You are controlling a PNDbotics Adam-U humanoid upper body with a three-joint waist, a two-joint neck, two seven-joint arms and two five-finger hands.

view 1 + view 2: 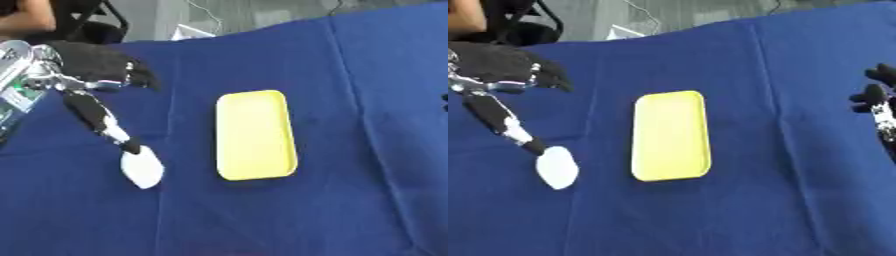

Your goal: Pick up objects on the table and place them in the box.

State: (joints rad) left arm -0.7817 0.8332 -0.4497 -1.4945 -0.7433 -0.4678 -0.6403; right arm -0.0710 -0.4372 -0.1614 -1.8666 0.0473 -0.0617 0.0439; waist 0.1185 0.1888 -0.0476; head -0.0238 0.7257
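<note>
- my left hand (92,67) hangs over the blue cloth (350,200) at the upper left, fingers relaxed and spread, one long finger reaching down.
- that fingertip hovers above a white oval (142,169), which lies flat on the cloth.
- a yellow tray (255,135) lies just right of the oval, apart from it.
- my right hand (877,97) shows at the right edge; whether it is clenched i cannot tell.
</note>
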